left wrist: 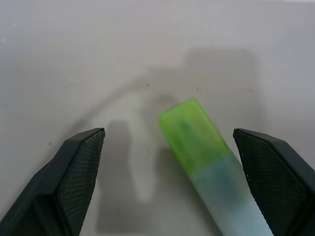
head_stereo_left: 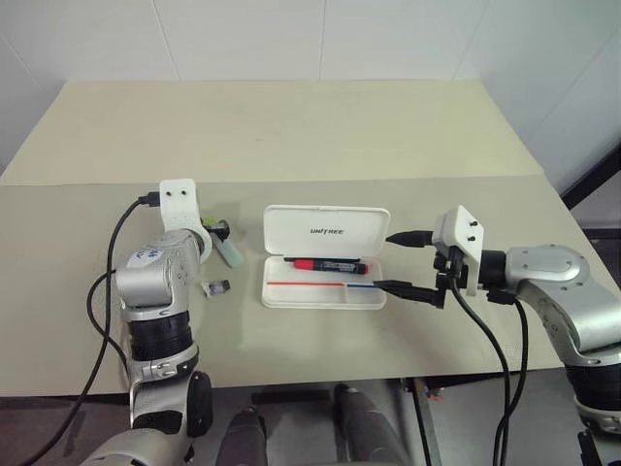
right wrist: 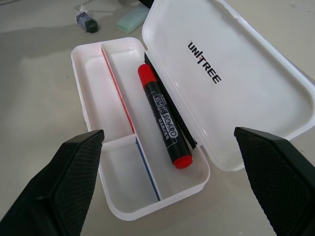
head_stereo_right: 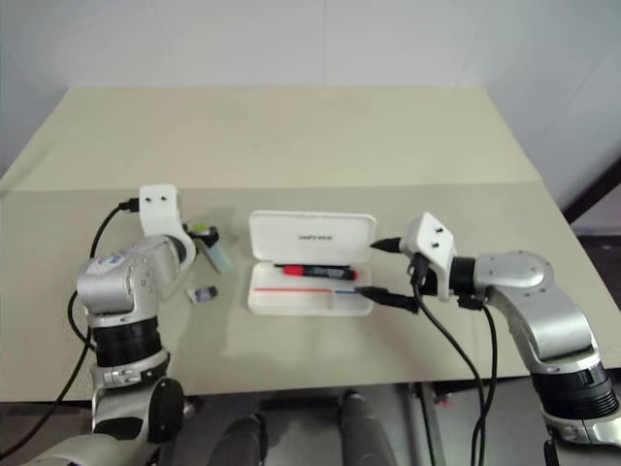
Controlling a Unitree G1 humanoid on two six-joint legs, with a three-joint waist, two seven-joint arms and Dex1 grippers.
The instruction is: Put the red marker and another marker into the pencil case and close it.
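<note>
The white pencil case (head_stereo_left: 369,296) lies open in the middle of the table, its lid (right wrist: 236,73) folded back. The red marker (head_stereo_left: 325,264) lies inside it along the hinge side, red cap and tail showing (right wrist: 165,123). The green marker (left wrist: 197,147) rests on the table just left of the case (head_stereo_left: 229,251). My left gripper (left wrist: 168,135) stands open around it, the marker nearer one finger and not pinched. My right gripper (head_stereo_left: 393,260) is open at the case's right end, empty, one finger (head_stereo_left: 400,236) by the lid and one by the tray.
A small dark-and-clear piece (head_stereo_left: 215,287) lies on the table in front of the green marker. A thin red-and-blue divider (right wrist: 123,108) splits the tray. A second table (head_stereo_left: 291,126) adjoins behind, bare.
</note>
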